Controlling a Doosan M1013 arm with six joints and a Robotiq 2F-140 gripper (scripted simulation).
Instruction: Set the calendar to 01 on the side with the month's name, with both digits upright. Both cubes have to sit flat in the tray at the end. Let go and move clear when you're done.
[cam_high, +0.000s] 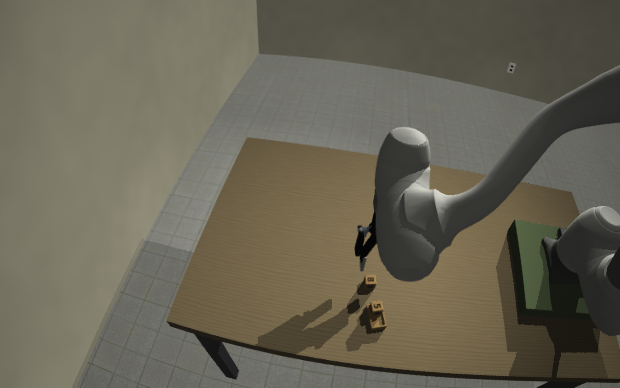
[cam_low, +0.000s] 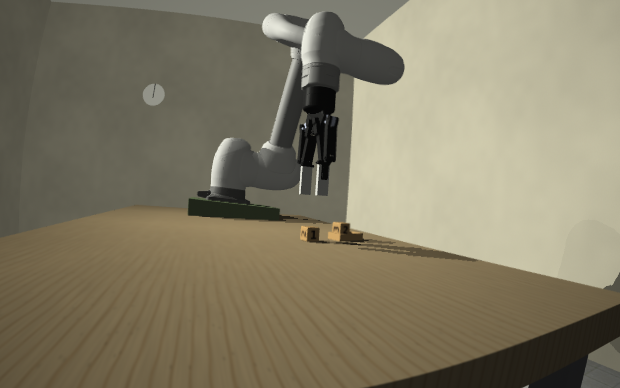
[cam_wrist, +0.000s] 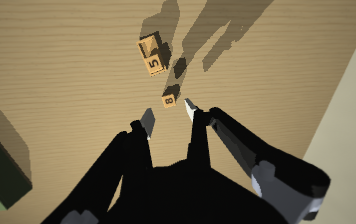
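Your hand (cam_low: 314, 186) hangs above the worktop (cam_low: 200, 300) with its fingers parted and nothing between them. One cube (cam_wrist: 169, 100) sits on the worktop outside the tray (cam_high: 377, 322), showing an 8 on top in the wrist view and a 1 on its side in the exterior view. The other cube (cam_wrist: 154, 63) sits in the tray, 5 on top.

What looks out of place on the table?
One cube sits loose on the table, outside the tray, with 8 on top. The other cube, showing 5 on top, is in the tray. The pincer hangs open above, holding nothing.
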